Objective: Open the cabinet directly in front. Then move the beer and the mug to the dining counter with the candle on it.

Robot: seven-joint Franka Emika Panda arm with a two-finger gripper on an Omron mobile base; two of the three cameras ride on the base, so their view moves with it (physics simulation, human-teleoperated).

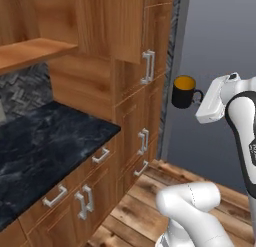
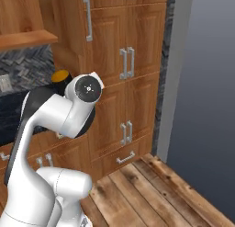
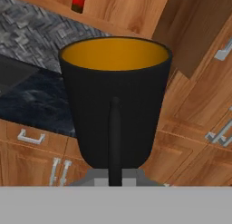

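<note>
My gripper (image 1: 199, 98) is shut on the handle of the black mug (image 1: 183, 91), holding it upright in the air to the right of the tall cabinet column. In the hand view the mug (image 3: 115, 100) stands straight ahead with its yellow-orange inside showing and its handle toward my gripper (image 3: 114, 177). From the right base view a bit of the mug's yellow rim (image 2: 60, 76) shows behind my arm. The cabinet (image 1: 30, 53) stands open, its door (image 1: 107, 21) swung out. The beer (image 3: 78, 0) shows on the cabinet shelf. The dining counter and the candle are out of view.
A black marbled counter top (image 1: 45, 141) over wooden drawers lies below the open cabinet. Tall wooden doors with silver bar handles (image 1: 148, 66) fill the column to its right. A grey wall (image 1: 220, 51) and wooden floor (image 1: 150, 201) lie further right.
</note>
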